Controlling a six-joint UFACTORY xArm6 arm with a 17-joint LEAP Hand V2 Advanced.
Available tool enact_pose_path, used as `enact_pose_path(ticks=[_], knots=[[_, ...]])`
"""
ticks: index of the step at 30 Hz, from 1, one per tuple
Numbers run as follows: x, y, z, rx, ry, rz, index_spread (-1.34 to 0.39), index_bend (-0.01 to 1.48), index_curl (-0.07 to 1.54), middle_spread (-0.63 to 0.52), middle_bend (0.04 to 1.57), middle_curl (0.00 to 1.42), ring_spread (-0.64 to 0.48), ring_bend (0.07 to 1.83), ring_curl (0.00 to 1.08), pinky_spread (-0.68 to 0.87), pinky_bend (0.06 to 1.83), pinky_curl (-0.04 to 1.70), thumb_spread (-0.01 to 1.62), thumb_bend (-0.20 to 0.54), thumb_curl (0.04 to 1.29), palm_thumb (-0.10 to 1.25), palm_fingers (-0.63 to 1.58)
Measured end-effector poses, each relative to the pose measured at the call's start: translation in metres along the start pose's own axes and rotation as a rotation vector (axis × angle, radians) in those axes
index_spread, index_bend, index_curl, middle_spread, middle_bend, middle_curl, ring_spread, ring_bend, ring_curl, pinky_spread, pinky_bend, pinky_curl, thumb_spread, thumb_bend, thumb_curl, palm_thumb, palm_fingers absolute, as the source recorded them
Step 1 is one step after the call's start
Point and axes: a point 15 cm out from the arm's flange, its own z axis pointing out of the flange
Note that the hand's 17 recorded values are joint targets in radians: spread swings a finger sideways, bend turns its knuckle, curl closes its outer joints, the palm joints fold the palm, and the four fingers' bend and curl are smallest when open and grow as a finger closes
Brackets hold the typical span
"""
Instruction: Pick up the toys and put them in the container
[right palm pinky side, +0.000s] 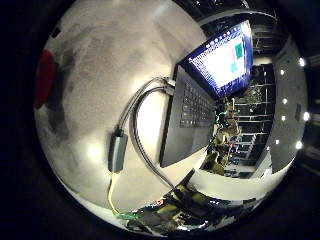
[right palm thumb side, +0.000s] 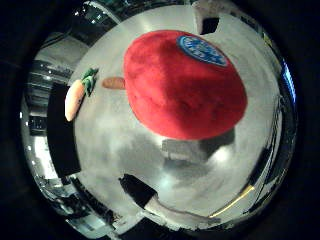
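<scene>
The pale grey surface (right palm thumb side: 120, 150) takes up most of both views. A red plush apple (right palm thumb side: 185, 85) lies on it and fills the middle of the thumb-side frame, so it sits close under the palm. A sliver of it also shows at the rim of the little-finger-side frame. Its short brown stem (right palm thumb side: 114, 82) points toward the carrot.

White and black parts of the hand (right palm thumb side: 150, 197) reach in from the frame's edge on two sides of the apple. They do not appear to touch it. Whether the fingers are spread or curled cannot be told from what shows.

An open laptop (right palm pinky side: 190, 115) stands on the same surface, well apart from the apple, with its screen lit. A plush carrot (right palm thumb side: 75, 100), orange with green leaves, lies near the edge of the thumb-side frame, beside a dark flat shape that cannot be identified. No container can be made out for certain in either view.

The step in hand looks like the approach to the first toy, with the palm placed over the apple and the grasp not yet made. The next move likely calls for lowering the hand and closing round the apple's wide, soft body. The hold must be broad enough that the plush does not squeeze out. The carrot is left for later.

As for writing, a round blue label (right palm thumb side: 202, 50) sits on the apple's skin, and its white print is too small to read. The laptop screen (right palm pinky side: 225, 60) shows bright windows with teal patches but no legible text.
</scene>
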Motion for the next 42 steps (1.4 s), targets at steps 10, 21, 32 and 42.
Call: enact_pose_path(ticks=[10, 21, 32, 42], knots=[[-0.01, -0.01, -0.004, 0.009, 0.004, -0.019, -0.4, 0.8, 0.5, -0.01, 0.33, 0.31, 0.15, 0.17, 0.13, 0.43, 0.13, 0.21, 0.96, 0.014, 0.32, 0.41, 0.49], [0.007, -0.01, -0.047, -0.017, 0.046, -0.054, -0.43, 0.56, 0.46, -0.29, 0.76, 0.48, -0.28, 0.85, 0.34, -0.18, 0.7, 0.21, 0.99, 0.107, 0.4, 0.94, 1.27], [0.018, 0.004, -0.2, -0.07, 0.065, -0.034, -0.44, 0.59, 0.59, -0.28, 0.85, 0.6, -0.3, 1.04, 0.49, -0.48, 1.06, 0.39, 1.12, 0.009, 0.43, 1.02, 1.08], [-0.124, 0.027, -0.364, -0.079, -0.102, -0.138, -0.45, 0.55, 0.67, -0.28, 0.84, 0.66, -0.31, 1.03, 0.53, -0.48, 1.08, 0.43, 1.11, -0.014, 0.46, 1.02, 1.06]])
